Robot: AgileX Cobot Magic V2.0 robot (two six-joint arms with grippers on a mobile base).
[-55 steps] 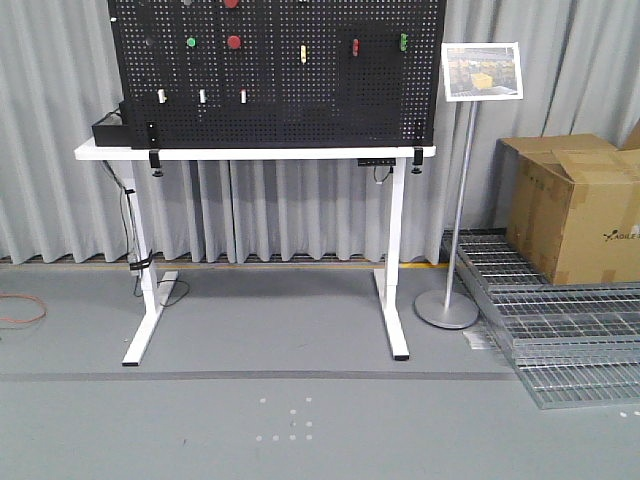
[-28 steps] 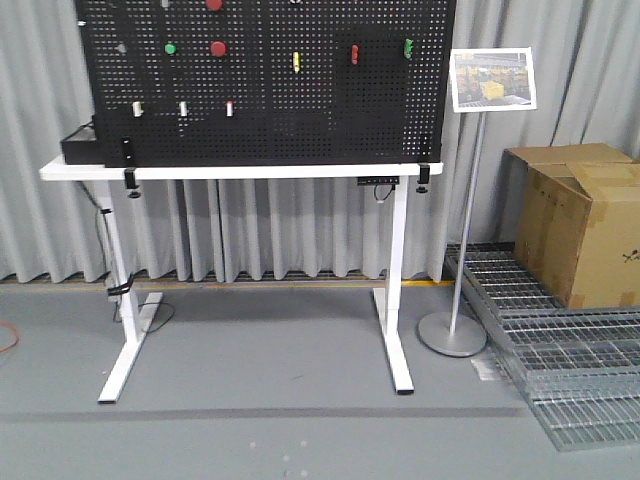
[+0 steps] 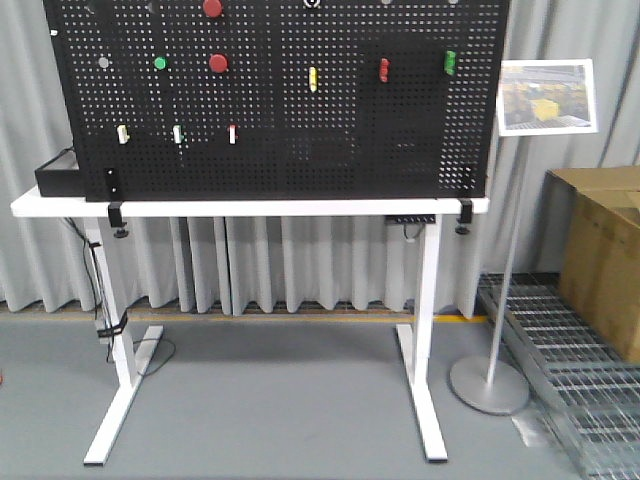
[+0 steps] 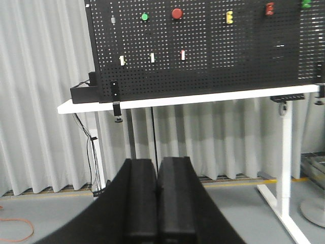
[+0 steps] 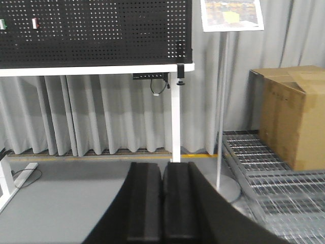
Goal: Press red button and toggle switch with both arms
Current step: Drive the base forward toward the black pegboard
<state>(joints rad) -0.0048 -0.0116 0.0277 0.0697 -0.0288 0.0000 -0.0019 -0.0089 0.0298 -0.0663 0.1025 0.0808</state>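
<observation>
**Nothing pressed yet: both arms well short of the panel**

By the look of it the task has not begun in earnest. The flat round red mushroom-head button (image 3: 218,63) sits high on the black perforated pegboard panel (image 3: 300,150), just right of a small round green button (image 3: 160,63). A second red button of the same kind (image 3: 212,7) shows at the panel's top edge. Below them runs a row of three small toggle switches (image 3: 177,133); which one the task means cannot be told. The panel stands upright on a white-topped table (image 3: 250,207). No arm appears in the front view, and nothing touches any control. Both the button press and the switch flip are left to do.

The left gripper (image 4: 157,168) is clenched, pads flat together with nothing between. It is held low and level, facing the panel from well away, with the red button (image 4: 176,13) far above its line. The right gripper (image 5: 162,170) is likewise clenched on nothing. It points toward the table's right leg — with a brown cardboard box (image 5: 292,117) off to its right — and only the panel's lower right part is in its view.
</observation>
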